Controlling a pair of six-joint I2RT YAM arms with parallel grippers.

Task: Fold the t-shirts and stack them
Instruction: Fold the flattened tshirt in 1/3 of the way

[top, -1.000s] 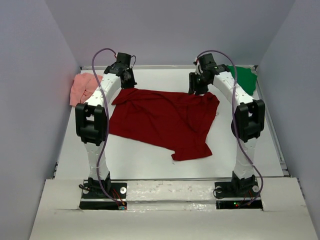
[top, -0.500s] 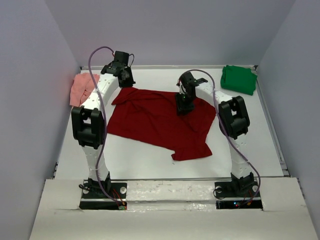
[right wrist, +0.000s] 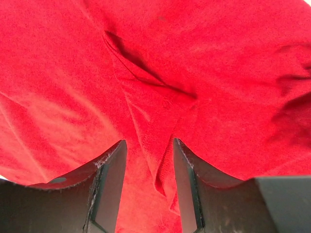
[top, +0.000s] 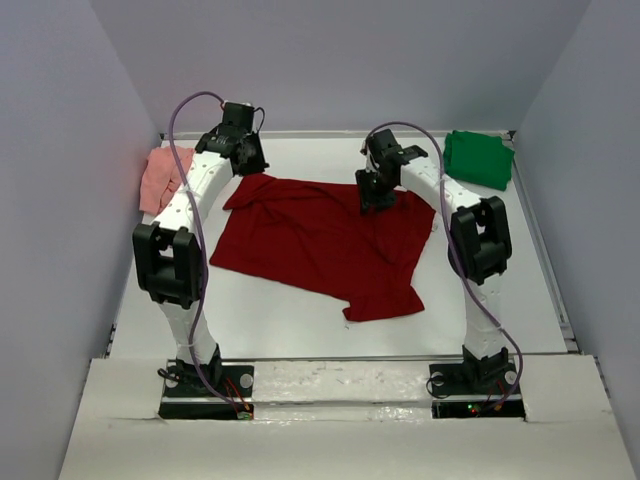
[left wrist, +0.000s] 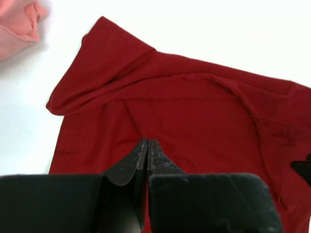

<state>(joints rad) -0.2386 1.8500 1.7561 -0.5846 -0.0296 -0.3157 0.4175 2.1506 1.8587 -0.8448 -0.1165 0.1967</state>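
The dark red t-shirt (top: 320, 240) lies spread and wrinkled in the middle of the table. The pale pink t-shirt (top: 160, 175) is bunched at the far left. The green t-shirt (top: 478, 158) lies folded at the far right. My left gripper (top: 250, 160) is shut and empty over the red shirt's far left corner. In the left wrist view its jaws (left wrist: 147, 141) are pressed together above the red cloth (left wrist: 194, 111). My right gripper (top: 372, 195) is open at the shirt's far edge. In the right wrist view it (right wrist: 148, 143) straddles a raised seam fold of the red cloth (right wrist: 204, 58).
Grey walls close in the white table (top: 500, 290) on the left, back and right. A corner of the pink shirt (left wrist: 17, 22) shows at the top left of the left wrist view. The near hem of the red shirt ends toward the near side of the table.
My right gripper has moved slightly left and down over the red cloth, uncovering more of the green shirt. My left arm has shifted only slightly.
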